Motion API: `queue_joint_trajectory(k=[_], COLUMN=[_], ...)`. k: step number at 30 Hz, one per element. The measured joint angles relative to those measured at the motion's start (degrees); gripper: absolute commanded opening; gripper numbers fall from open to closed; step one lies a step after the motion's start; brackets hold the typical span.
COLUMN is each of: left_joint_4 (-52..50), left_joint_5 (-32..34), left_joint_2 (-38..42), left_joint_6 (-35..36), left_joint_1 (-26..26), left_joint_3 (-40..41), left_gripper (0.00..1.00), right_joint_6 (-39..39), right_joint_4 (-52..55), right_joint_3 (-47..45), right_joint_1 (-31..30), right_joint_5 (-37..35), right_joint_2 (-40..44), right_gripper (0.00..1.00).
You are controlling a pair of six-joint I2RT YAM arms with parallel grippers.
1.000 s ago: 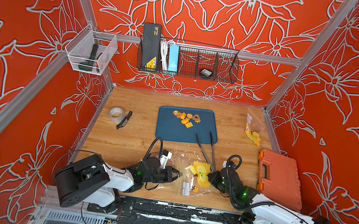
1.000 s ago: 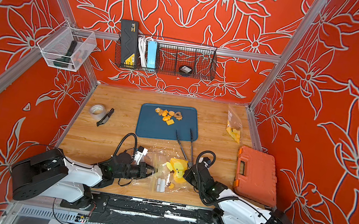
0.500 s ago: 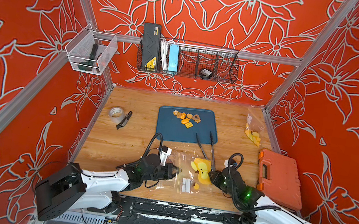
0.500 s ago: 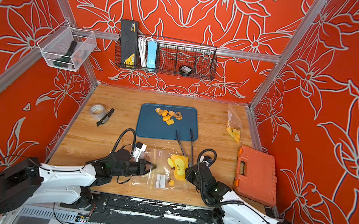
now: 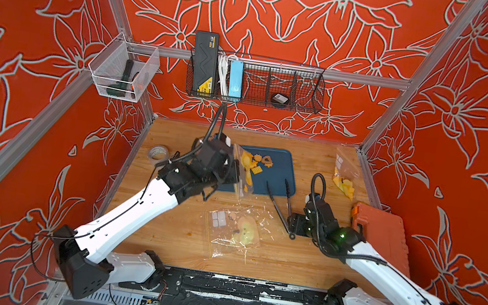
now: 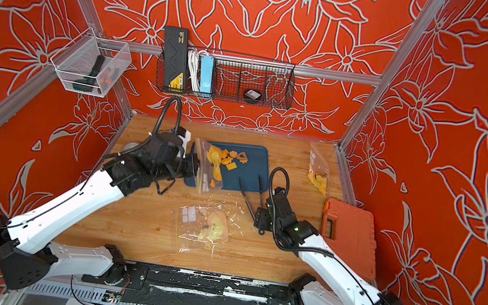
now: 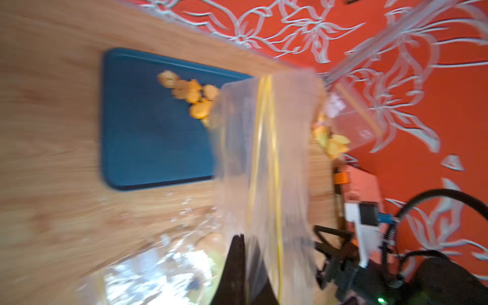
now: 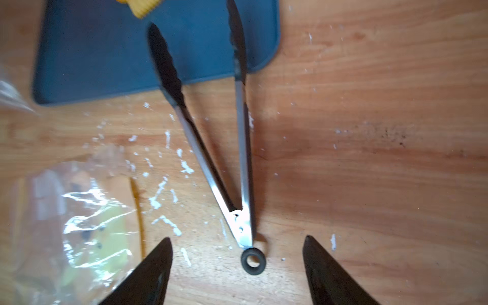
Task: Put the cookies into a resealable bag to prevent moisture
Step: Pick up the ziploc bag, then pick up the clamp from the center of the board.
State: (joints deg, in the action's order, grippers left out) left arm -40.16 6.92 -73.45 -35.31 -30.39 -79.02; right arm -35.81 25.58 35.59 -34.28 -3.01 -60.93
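Plainly, the left end effector (image 5: 233, 171) is clamped shut on a zip bag (image 5: 243, 173), which hangs tilted over the left edge of the blue tray (image 5: 278, 178) at the centre of both top views. The cookies (image 5: 259, 163) lie in a small pile on the upper left part of that tray. The bag covers the pile's left side, and whether any cookie sits inside the bag cannot be told. The left wrist view is smeared by blur: the cookies (image 7: 190, 92) are soft orange blobs, the bag (image 7: 264, 171) cuts off the pile's edge, and only one dark finger (image 7: 235, 264) shows at the lower edge.

The right end effector (image 8: 237, 237) stands wide open and holds nothing. The ring end of the tongs (image 8: 232, 158) lies on the table between its fingertips, with no contact visible. In a top view the arm hides most of its fingers (image 6: 260, 219). The tongs' tips rest on the tray's lower right corner.

A tape roll (image 5: 157, 152) at centre left is half hidden behind the left arm. A flat bag (image 5: 237, 229) lies crumpled below the tray, with bare table (image 5: 176, 245) to its left and below it. An orange case (image 5: 381, 236) at the right edge sits just beside the right arm. Another bag (image 5: 342, 174) leans near the upper right wall.
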Motion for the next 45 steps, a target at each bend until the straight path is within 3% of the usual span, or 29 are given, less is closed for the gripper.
queue_joint_trajectory(k=[1, 6, 9, 13, 19, 28, 34, 42, 45], left_joint_4=[-4.6, -17.9, -22.3, -23.4, -14.5, -0.3, 6.3, 11.9, 12.3], left_joint_5=[2.4, 14.4, 19.0, 20.9, 10.2, -7.2, -13.2, -16.8, -17.5], left_joint_2=[-2.2, -8.9, -10.8, -16.3, -24.5, -25.7, -22.2, -19.9, -19.9], left_joint_6=[1.6, 6.8, 8.8, 11.4, 16.6, 19.7, 19.7, 19.7, 19.7], left_joint_1=[3.5, 15.2, 16.6, 13.8, 10.0, 15.1, 18.0, 19.6, 19.8], left_joint_3=[-3.4, -9.5, -9.7, -10.7, -7.2, 0.4, 7.2, 9.7, 10.5], left_gripper=[0.0, 0.0, 0.0, 0.0, 0.0, 0.0, 0.0, 0.0, 0.0], right_joint_6=[0.5, 3.7, 5.6, 7.9, 12.0, 15.9, 17.4, 17.1, 17.1], right_joint_4=[0.8, 4.4, 6.0, 8.2, 6.2, -1.2, -3.5, -9.4, -10.6], right_joint_3=[1.3, 7.3, 9.2, 9.7, 9.6, 9.6, 9.7, 9.9, 9.9], right_joint_1=[0.2, 0.3, 0.3, 0.7, 0.9, 0.9, 0.9, 0.9, 0.9], right_joint_5=[0.4, 1.1, 0.6, 0.4, 4.6, 3.6, 2.2, 0.0, -0.2], right_joint_2=[-2.1, -7.9, -9.4, -12.0, -16.7, -23.2, -27.8, -29.7, -29.9], right_gripper=[0.98, 0.98, 0.92, 0.91, 0.93, 0.86, 0.81, 0.78, 0.71])
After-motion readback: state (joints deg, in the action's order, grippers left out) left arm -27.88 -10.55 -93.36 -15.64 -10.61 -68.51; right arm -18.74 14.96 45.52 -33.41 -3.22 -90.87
